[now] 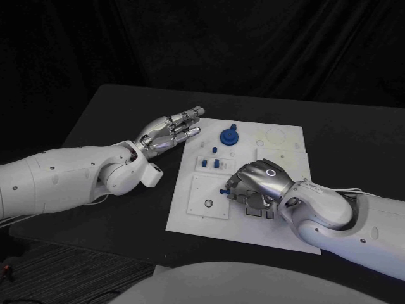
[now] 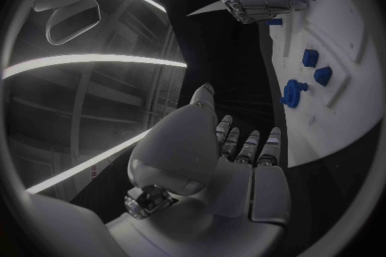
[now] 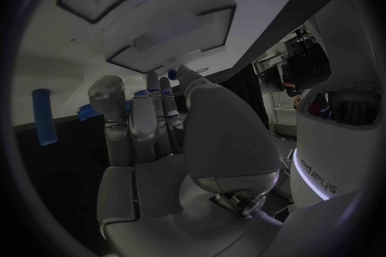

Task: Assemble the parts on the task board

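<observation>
- Right robot hand (image 1: 257, 183): you see it knuckles up over the near middle of the white board (image 1: 289, 136), fingers curled down around a small blue part (image 1: 226, 190) at its fingertips, probably seating it; whether it actually pinches the part you cannot tell.
- Left robot hand (image 1: 171, 132): spread, holding nothing, parked over the bench (image 1: 111, 114) just beside the board's left edge, likely waiting.
- Blue knob (image 1: 229, 136): stands at the board's far side, well apart from the right robot hand.

Head camera high above, looking down on the tabletop (image 1: 120, 111), wrist cameras close behind each hand, all three sharing the task board (image 1: 285, 237).
</observation>
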You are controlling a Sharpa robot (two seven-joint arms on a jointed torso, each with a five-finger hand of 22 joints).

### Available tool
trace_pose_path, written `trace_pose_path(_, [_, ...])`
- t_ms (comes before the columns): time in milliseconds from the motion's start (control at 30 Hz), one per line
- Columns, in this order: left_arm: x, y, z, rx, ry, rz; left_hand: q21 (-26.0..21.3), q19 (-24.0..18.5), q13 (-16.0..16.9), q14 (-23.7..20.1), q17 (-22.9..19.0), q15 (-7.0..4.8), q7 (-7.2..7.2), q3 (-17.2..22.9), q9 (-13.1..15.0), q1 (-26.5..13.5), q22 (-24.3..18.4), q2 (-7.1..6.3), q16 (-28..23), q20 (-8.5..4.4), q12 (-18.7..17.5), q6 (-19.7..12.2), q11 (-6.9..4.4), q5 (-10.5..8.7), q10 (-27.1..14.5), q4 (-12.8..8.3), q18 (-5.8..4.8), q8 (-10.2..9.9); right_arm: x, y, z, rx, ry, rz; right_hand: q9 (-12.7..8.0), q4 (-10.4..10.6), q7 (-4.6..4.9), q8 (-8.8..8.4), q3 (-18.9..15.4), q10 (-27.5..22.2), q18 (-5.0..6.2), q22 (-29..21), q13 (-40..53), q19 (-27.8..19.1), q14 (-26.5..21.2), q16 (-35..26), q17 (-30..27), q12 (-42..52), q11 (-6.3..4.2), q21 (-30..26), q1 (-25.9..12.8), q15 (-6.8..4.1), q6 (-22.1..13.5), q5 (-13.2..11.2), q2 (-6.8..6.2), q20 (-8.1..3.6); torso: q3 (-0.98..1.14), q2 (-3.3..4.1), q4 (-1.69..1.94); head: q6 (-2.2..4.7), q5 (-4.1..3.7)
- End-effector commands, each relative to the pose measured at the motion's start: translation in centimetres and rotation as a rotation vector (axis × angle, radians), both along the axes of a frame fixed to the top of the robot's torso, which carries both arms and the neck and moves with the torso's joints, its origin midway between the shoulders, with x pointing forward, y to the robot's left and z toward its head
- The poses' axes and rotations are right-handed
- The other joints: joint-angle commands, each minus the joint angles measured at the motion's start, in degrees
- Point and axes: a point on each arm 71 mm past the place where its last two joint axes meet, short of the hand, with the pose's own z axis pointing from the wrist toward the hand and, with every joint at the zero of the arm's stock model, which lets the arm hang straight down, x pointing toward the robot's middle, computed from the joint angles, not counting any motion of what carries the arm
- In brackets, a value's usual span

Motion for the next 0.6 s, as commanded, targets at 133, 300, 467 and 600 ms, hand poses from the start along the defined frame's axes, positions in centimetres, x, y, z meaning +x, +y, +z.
trace_pose_path(133, [-0.1, -0.18, 0.1, -0.026, -0.011, -0.013, 0.04, 0.41, 0.07, -0.16, 0.05, 0.4, 0.41, 0.03, 0.04, 0.32, -0.05, 0.43, 0.18, 0.19, 0.17, -0.07, 0.45, 0.33, -0.01, -0.5, 0.0, 0.18, -0.07, 0.15, -0.2, -0.003, -0.001, -0.009, 0.17, 0.77, -0.14, 0.02, 0.06, 0.63, 0.32, 6.35, 0.06, 0.51, 0.24, 0.22, 0.32, 0.29, 0.01, 0.47, -0.9, -0.42, 0.72, 0.17, 0.77, -0.17, -0.01, -0.02, 0.02, -0.01, 0.09])
trace_pose_path(300, [-0.11, -0.2, 0.07, -0.026, -0.01, -0.014, 0.03, 0.41, 0.07, -0.17, 0.04, 0.43, 0.4, 0.12, 0.02, 0.36, -0.1, 0.63, 0.17, 0.19, 0.14, -0.18, 0.49, 0.6, -0.02, -0.57, -0.04, 0.16, -0.08, 0.25, -0.23, -0.004, 0.0, -0.01, 0.22, 0.91, -0.21, 0.02, 0.13, 0.72, 0.3, 6.39, 0.07, 0.58, 0.27, 0.23, 0.32, 0.3, -0.04, 0.6, -1.02, -0.46, 0.83, 0.18, 1.07, -0.2, -0.02, -0.01, 0.02, -0.01, 0.09])
trace_pose_path(467, [-0.11, -0.19, 0.04, -0.026, -0.008, -0.015, 0.03, 0.41, 0.06, -0.19, 0.04, 0.46, 0.4, 0.19, 0.02, 0.4, -0.1, 0.77, 0.16, 0.19, 0.13, -0.22, 0.51, 0.81, -0.03, -0.64, -0.08, 0.15, -0.06, 0.27, -0.3, -0.01, 0.004, -0.013, 0.26, 1.04, -0.24, -0.01, 0.15, 0.78, 0.3, 6.39, 0.08, 0.61, 0.32, 0.28, 0.39, 0.3, -0.08, 0.59, -1.17, -0.49, 0.87, 0.12, 1.31, -0.24, 0.0, 0.0, 0.05, -0.01, 0.11])
trace_pose_path(600, [-0.11, -0.21, 0.02, -0.026, -0.006, -0.016, 0.02, 0.41, 0.06, -0.19, 0.04, 0.49, 0.42, 0.29, 0.02, 0.48, -0.14, 0.91, 0.16, 0.19, 0.09, -0.27, 0.54, 1.1, -0.04, -0.74, -0.11, 0.15, -0.03, 0.25, -0.36, -0.016, 0.007, -0.018, 0.38, 0.66, -0.46, 0.01, 0.41, 1.02, 0.32, 6.38, 0.11, 0.63, 0.34, 0.24, 0.33, 0.35, -0.24, 0.53, -0.64, -0.62, 1.08, 0.42, 1.53, -0.33, -0.02, -0.01, 0.02, -0.01, 0.15])
